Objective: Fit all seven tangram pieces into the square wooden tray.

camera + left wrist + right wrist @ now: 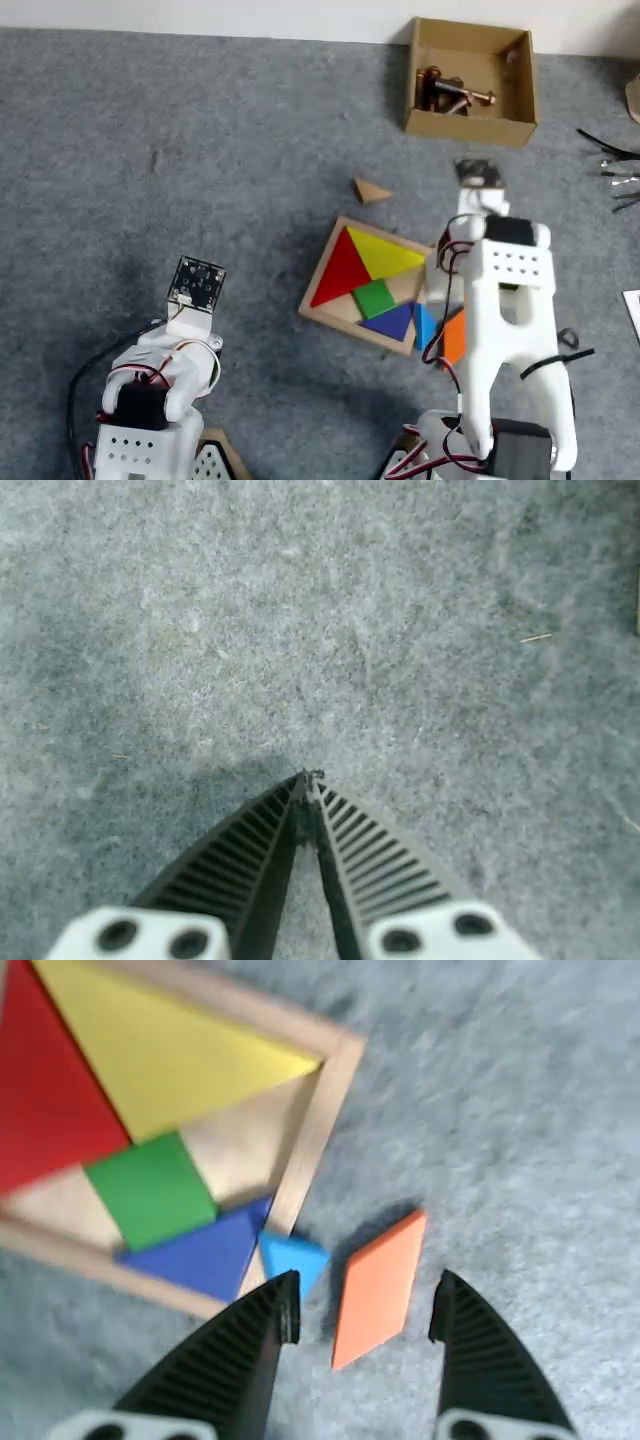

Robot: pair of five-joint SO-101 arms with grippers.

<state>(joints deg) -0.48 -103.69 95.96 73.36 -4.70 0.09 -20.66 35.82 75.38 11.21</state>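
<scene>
While both arms sit over the grey carpet [200, 150], status:

Tray: square wooden tray [345, 328] mid-table, turned corner-on to the arms.
In tray: red triangle [340, 268] and yellow triangle [385, 255] share an edge. The green square [374, 297] sits under them, with the dark blue triangle [392, 320] touching it at the rim. Bare wood shows either side of the green square.
Light blue triangle [292, 1258]: at the tray's rim, against the dark blue triangle (on the rim or just off it, can't tell).
Orange parallelogram [380, 1290]: flat on the carpet, just beside the tray, outside it.
Tan triangle [372, 191]: on the carpet, apart from the tray, on the side toward the cardboard box [470, 125].
Right gripper [365, 1305]: spread wide, one finger either side of the orange parallelogram, gripping nothing.
Left gripper [308, 780]: clenched, tips meeting, nothing between them, over the carpet well apart from the tray.
Cardboard box: at the far edge, metal bits inside.
</scene>
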